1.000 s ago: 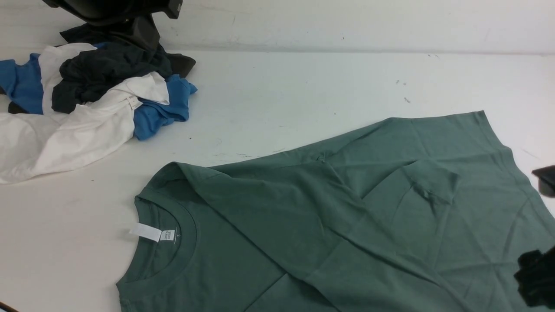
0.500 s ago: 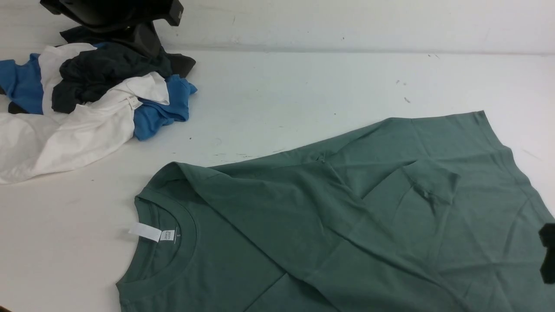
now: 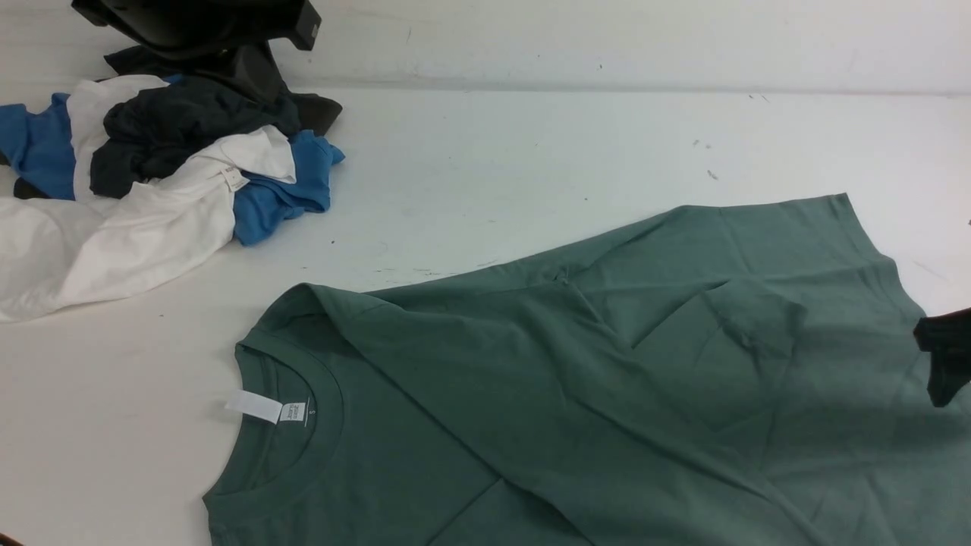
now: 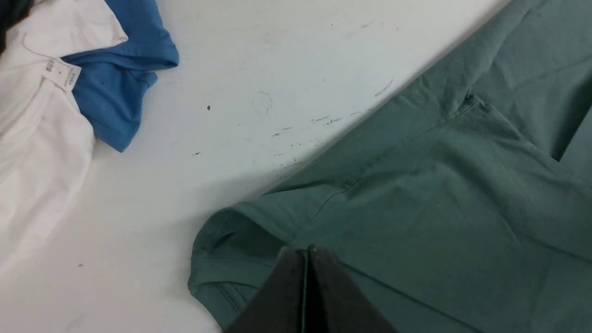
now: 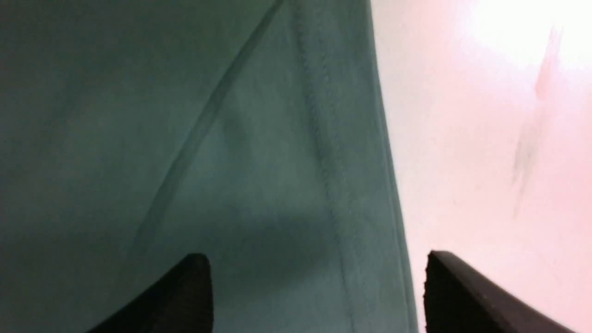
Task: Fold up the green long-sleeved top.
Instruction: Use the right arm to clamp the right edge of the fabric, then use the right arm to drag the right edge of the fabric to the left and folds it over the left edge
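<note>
The green long-sleeved top (image 3: 569, 379) lies spread on the white table (image 3: 531, 152), collar at the front left with its white neck tag (image 3: 258, 407). A sleeve is folded across the body, its cuff (image 3: 751, 318) on the cloth. The chest logo is hidden. My right gripper (image 3: 944, 356) is at the right edge, low over the top's hem. In the right wrist view it (image 5: 319, 273) is open, its fingers astride the stitched hem (image 5: 333, 162). My left gripper (image 4: 306, 253) is shut and empty, held above the top's shoulder (image 4: 222, 240).
A pile of other clothes lies at the back left: a white garment (image 3: 114, 235), a blue one (image 3: 281, 197) and a dark one (image 3: 182, 121). A black part of the robot (image 3: 205, 23) hangs over that pile. The table's back edge meets a white wall.
My right gripper has moved along the top's right edge, away from the front of the table, and stands over the hem. The top and the left arm have not moved.
</note>
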You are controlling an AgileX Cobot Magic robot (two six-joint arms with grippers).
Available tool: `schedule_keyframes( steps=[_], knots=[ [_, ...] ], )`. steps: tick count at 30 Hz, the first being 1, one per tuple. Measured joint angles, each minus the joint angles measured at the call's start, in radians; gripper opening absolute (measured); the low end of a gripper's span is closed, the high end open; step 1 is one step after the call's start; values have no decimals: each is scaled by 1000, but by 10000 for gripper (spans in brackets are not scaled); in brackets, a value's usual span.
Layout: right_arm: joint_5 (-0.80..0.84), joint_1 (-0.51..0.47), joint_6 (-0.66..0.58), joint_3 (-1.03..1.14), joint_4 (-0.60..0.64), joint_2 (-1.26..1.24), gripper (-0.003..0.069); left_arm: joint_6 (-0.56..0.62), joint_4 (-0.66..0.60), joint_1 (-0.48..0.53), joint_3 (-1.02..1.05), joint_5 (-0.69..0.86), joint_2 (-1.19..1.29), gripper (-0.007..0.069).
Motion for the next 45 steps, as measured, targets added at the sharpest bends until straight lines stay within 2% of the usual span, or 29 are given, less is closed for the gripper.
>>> schedule_keyframes(
  steps=[5,8,12,14,15,17,18,19,23,26,30,31,32,35,40,45],
  knots=[
    [7,0,-18,-60,0,86,601,4,0,0,0,0,0,-4],
    [18,-1,-82,-75,15,113,594,8,0,0,0,0,0,-4],
    [25,-2,-182,-87,52,126,542,9,0,0,0,0,0,-4],
    [29,-4,-237,-89,96,129,478,11,0,0,0,0,0,-4],
    [29,-4,-242,-89,101,130,478,11,0,0,0,0,0,-4],
    [33,-4,-290,-91,136,131,359,12,0,0,0,0,0,-4],
    [34,-4,-296,-92,139,131,349,12,0,0,0,0,0,-4],
    [41,-5,-319,-95,174,132,227,12,0,0,0,0,0,-4],
    [98,-5,-324,-125,213,143,34,13,1,0,1,0,0,-4],
    [122,-5,-308,-159,192,145,8,14,8,4,1,0,0,-4],
    [142,-34,-205,-240,-7,87,5,16,14,53,1,0,0,-4],
    [142,-34,-205,-240,-7,87,5,16,14,57,1,0,0,-4],
    [140,-60,-161,-261,-88,53,3,16,11,90,1,0,0,-4],
    [143,-112,-123,-283,-134,6,3,18,-8,145,1,0,0,-3],
    [158,-158,-102,-330,-71,-61,3,32,-56,213,1,0,0,-3],
    [161,-81,-52,-352,89,-149,3,49,-64,237,1,0,0,-3]
  ],
)
